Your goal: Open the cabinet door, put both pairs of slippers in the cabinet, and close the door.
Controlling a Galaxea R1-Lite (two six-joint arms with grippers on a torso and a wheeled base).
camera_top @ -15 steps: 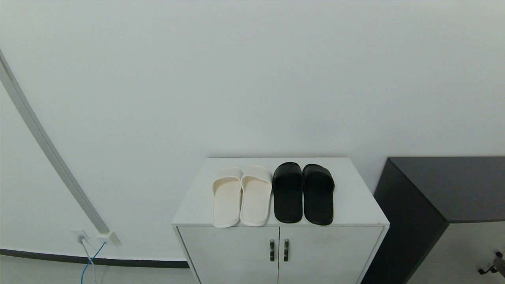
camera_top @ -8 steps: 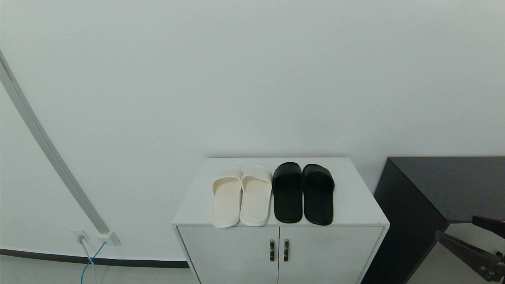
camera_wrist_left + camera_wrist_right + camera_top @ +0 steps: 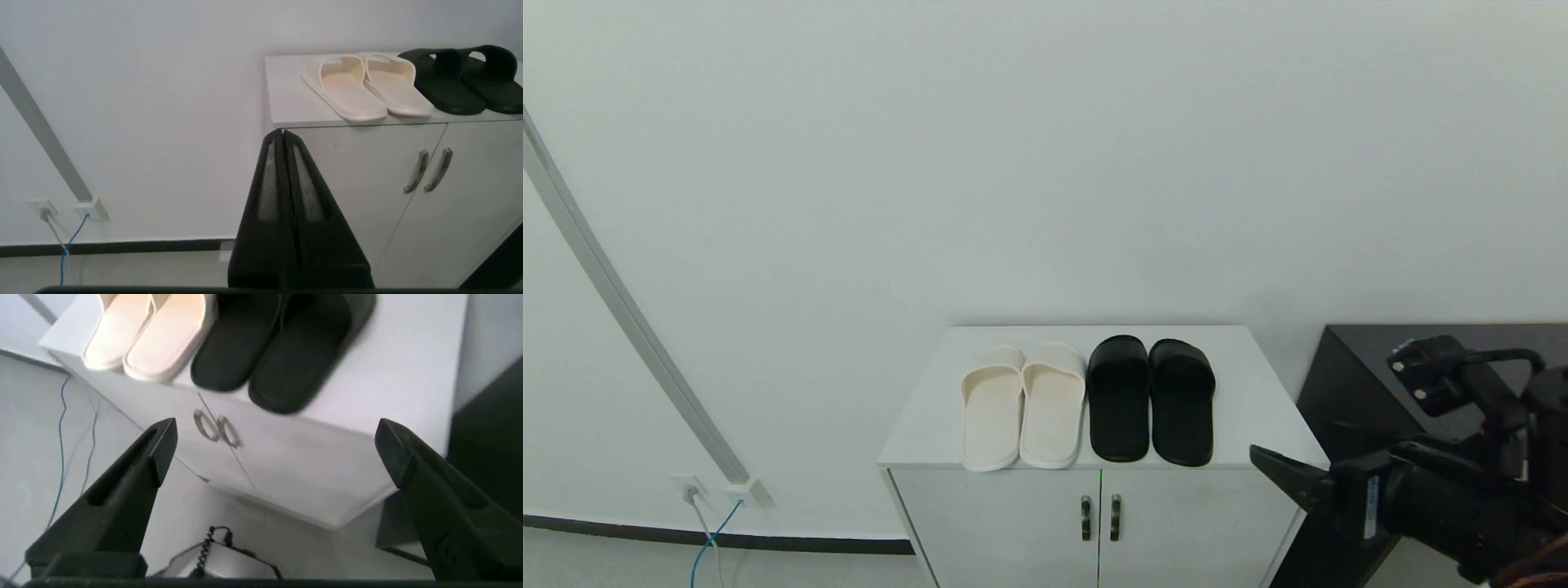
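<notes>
Since both of its doors were shut, the white cabinet (image 3: 1250,392) kept its inside hidden, and nothing could be said of shelves or free room there. It stood against the wall (image 3: 1045,163), with its lower part cut off by the head view's edge. Just beside its right side stood a dark unit (image 3: 1339,376), partly covered by the right arm.

The left door (image 3: 996,523) and the right door (image 3: 1201,531) met at the middle of the front, neither yet opened. On the cabinet top lay the white pair of slippers (image 3: 1023,406) and the black pair of slippers (image 3: 1150,400). They lay side by side, toes toward the wall and heels at the front edge. The white pair lay nearer the left edge, and a bare strip of the top was left toward the right edge. Whether the two pairs touched could not be told. Heels-forward at the edge, they looked laid out for an easy grasp from the front.

The right gripper (image 3: 274,437) hung off the front right corner, its fingers spread wide with nothing between them, probably readied for a handle. The left gripper (image 3: 283,143) hung lower, well apart off the front left corner. Its fingers were pressed together on nothing, and it seemed simply parked.

The left handle (image 3: 1085,518) and the right handle (image 3: 1115,517) sat close together at the door seam, so a wide-open grasp risked catching both.
</notes>
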